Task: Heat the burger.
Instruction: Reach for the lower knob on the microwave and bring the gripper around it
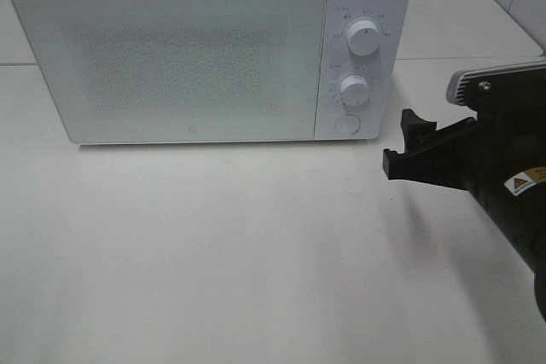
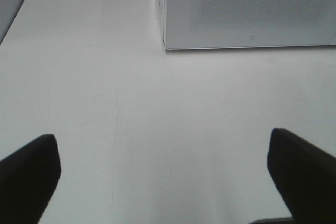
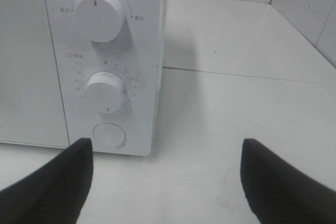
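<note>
The burger is out of view in every frame. A white microwave [image 1: 171,57] stands at the back of the table with its door shut; it also shows in the left wrist view [image 2: 247,9] and the right wrist view [image 3: 31,77]. My right gripper [image 1: 401,138] hovers open and empty just right of the control panel, a little in front of the round door button [image 3: 108,135]. In its own view the right gripper [image 3: 167,148] has its jaws wide apart. My left gripper [image 2: 163,137] is open with nothing in it, above bare table in front of the microwave's left part.
The panel carries an upper knob [image 1: 363,37], a lower knob [image 1: 353,89] and the door button [image 1: 346,124]. The white table [image 1: 256,253] spreads in front of the microwave. A tiled wall [image 3: 315,3] rises at the far right.
</note>
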